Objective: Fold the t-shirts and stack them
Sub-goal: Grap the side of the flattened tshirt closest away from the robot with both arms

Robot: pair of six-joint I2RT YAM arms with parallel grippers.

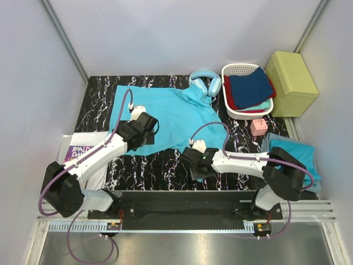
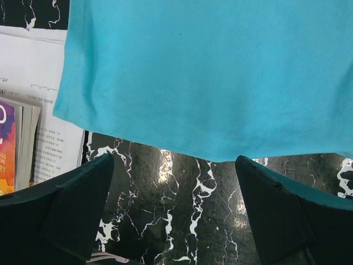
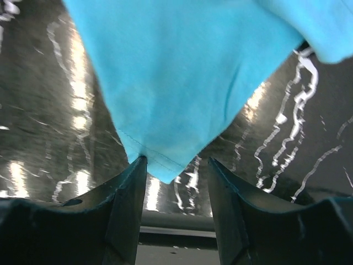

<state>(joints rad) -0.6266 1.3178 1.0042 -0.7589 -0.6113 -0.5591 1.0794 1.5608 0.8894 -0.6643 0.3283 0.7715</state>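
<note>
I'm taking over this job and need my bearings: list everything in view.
spread t-shirt: one, turquoise, table centre
bunched t-shirts: count unclear, turquoise, table's right edge
headphones: one, pale blue, at spread t-shirt's collar
basket: one, white, far right, holds folded clothes
block: one, pink, just before basket
box: one, yellow-green, right of basket
book: one, purple-and-white, table's left edge
table: one, black marbled
left gripper: one, black, open at spread t-shirt's edge
right gripper: one, black, jaws apart around its near corner
</note>
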